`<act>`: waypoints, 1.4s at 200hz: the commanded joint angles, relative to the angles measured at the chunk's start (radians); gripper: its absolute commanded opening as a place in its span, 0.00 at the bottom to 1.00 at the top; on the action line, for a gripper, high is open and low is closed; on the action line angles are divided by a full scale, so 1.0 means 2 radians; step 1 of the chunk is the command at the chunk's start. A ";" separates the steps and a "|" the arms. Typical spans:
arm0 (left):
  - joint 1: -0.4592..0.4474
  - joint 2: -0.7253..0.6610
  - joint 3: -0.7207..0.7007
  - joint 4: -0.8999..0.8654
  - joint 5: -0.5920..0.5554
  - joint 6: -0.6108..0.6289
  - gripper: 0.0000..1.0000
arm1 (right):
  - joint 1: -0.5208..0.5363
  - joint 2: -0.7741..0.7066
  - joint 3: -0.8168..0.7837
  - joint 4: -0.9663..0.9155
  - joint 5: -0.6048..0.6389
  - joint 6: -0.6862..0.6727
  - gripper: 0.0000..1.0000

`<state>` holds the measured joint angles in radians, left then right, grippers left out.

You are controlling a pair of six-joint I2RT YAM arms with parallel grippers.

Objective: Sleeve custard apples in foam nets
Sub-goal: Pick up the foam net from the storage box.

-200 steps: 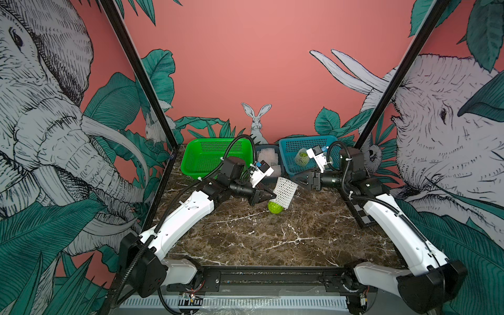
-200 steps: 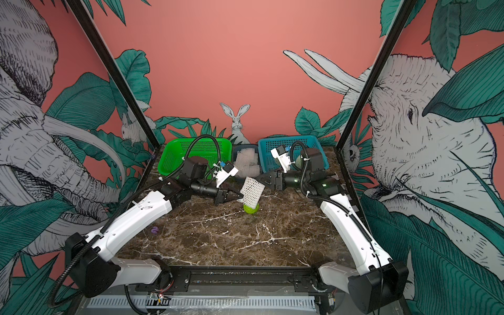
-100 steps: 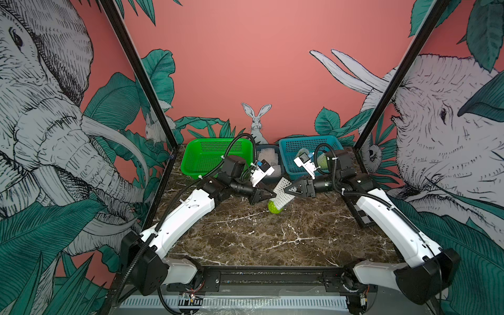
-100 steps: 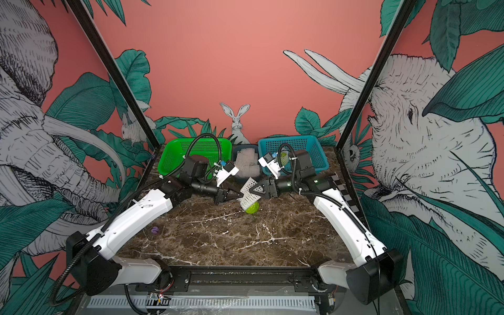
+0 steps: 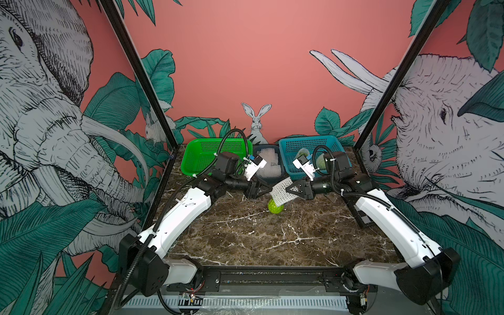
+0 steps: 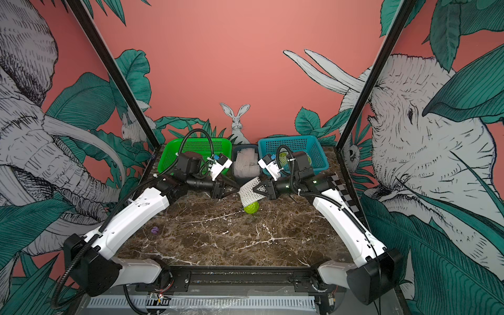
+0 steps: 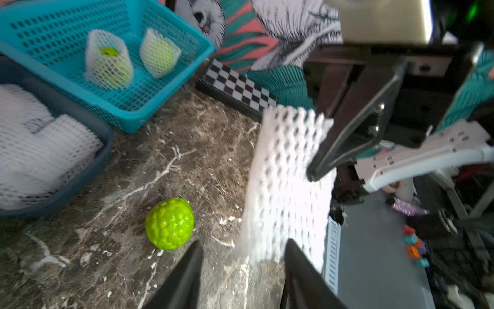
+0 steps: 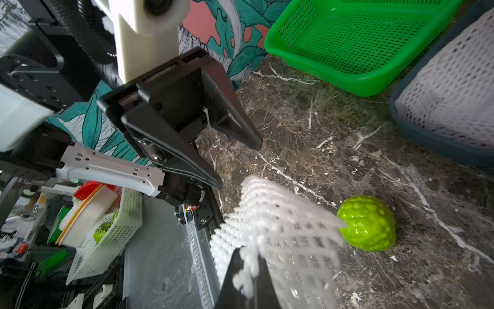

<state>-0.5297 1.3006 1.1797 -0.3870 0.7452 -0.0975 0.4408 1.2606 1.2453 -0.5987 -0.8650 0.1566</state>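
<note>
The right end effector [image 5: 291,188] is clenched on the upper side of a foam net [image 5: 279,193], holding it in the air as a slanted tube whose lower mouth hangs right over the bare custard apple [image 5: 275,207] on the tabletop [image 5: 272,240]. That pose probably keeps the opening close to the fruit so the tube can be drawn over it. The left end effector [image 5: 266,188] is released, its fingers [image 7: 187,278] spread on either side of the net's free edge without pinching it. It looks placed to take that edge and stretch the mouth wider, though it grips nothing now. In the top views the net's end seems to touch the fruit. The wrist views show the fruit lying just beside the tube and not inside it. The blue basket [image 7: 171,88] at the back holds two custard apples already in nets [image 7: 108,67], standing side by side, so this loose fruit seems to be the last one to wrap. Between the two baskets, a grey tub [image 7: 88,171] is stuffed with spare foam nets [image 7: 40,149]. The green basket [image 8: 347,77] shows no fruit in the part that is visible.
</note>
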 commanded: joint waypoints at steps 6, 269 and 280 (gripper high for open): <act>0.019 -0.047 -0.030 0.059 -0.039 -0.070 0.58 | 0.003 -0.025 -0.024 0.079 0.051 0.048 0.00; -0.012 -0.034 -0.115 0.291 0.002 -0.331 0.18 | 0.082 -0.053 -0.104 0.275 0.185 0.114 0.00; -0.012 -0.032 -0.121 0.310 0.001 -0.342 0.24 | 0.082 -0.054 -0.105 0.276 0.183 0.114 0.00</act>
<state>-0.5510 1.2396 0.9329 0.1490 0.7300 -0.7467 0.5972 1.1587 1.0325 -0.0727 -0.4870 0.4065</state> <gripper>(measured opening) 0.185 0.054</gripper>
